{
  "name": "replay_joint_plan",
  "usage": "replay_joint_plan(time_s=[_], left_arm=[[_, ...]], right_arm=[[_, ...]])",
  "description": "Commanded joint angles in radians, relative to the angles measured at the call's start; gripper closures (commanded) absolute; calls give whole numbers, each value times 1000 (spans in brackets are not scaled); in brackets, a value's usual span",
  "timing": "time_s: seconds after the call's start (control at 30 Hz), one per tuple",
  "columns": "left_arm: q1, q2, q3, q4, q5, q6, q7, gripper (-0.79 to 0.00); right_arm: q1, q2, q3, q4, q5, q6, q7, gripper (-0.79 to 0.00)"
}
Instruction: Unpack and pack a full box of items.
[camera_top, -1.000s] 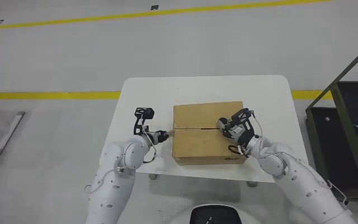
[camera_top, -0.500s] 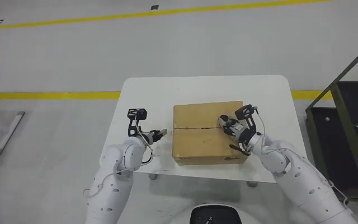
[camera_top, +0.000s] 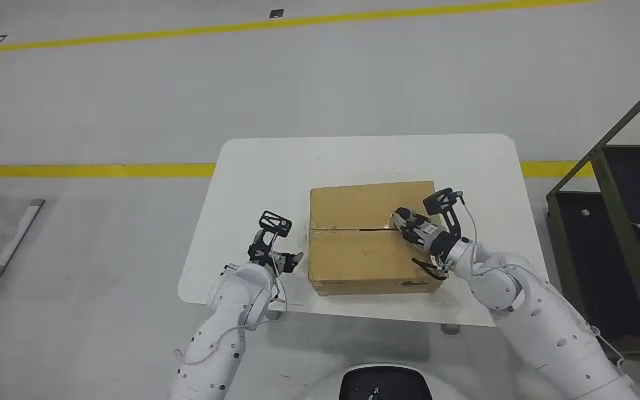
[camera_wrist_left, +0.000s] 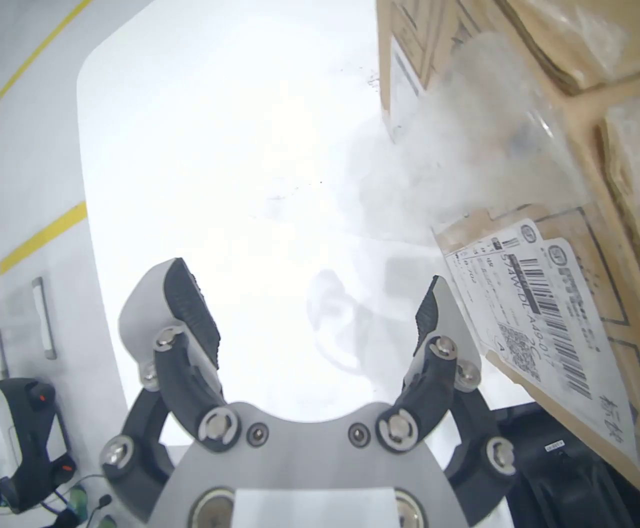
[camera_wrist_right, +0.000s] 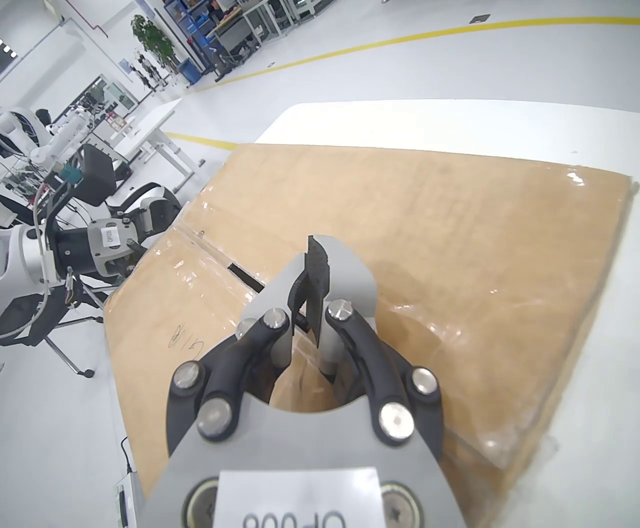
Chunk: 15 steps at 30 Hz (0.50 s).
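Right gripper (camera_wrist_right: 314, 267) is hovering shut and empty, taped seam (camera_wrist_right: 210, 250) at its tips; I'd track it straight. Left gripper (camera_wrist_left: 305, 290) is gaping empty beside the cardboard box (camera_top: 360, 255).

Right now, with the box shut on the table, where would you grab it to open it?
Likely a flap edge at the middle seam, coming from above. The box is too wide to span and its flaps lie flat, but a dark slit in the seam offers an edge. The right end effector hangs shut over the top.
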<state>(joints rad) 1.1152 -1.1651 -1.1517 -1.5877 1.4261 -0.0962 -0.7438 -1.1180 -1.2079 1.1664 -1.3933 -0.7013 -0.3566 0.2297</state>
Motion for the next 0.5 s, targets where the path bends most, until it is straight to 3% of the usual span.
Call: replay_joint_plan(time_s=[0.0,0.23,0.47], left_arm=[[-9,-4,18,20,27,-1,51,-785],[-44,-29,76,121,25,69,197,-785],[-55,-53,77,170,-59,175,311,-785]], right_arm=[[0,-1,0,0,-1,0,2,0],[-2,-2,-1,-3,-7,-1,6,0],[-4,-4,0,-1,-4,-4,5,0]])
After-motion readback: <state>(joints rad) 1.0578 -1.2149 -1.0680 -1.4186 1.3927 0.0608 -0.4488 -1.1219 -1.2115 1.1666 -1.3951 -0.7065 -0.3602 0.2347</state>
